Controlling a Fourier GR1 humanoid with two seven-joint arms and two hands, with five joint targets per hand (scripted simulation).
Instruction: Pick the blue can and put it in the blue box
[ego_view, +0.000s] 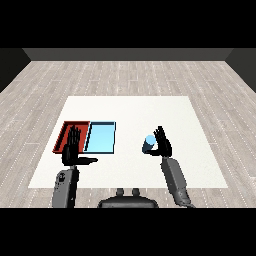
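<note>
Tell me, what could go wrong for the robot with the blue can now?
The right hand is beside the blue can, fingers not clearly curled round it, so it might knock the can over. The blue tray lies off to the left, so the can could slip on the way. The red tray sits right beside it, under the left hand, so a wrong drop is possible.

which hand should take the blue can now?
Right. The right hand is already beside the blue can, fingers straight, not yet curled round it. The left hand is far off, over the red tray.
</note>
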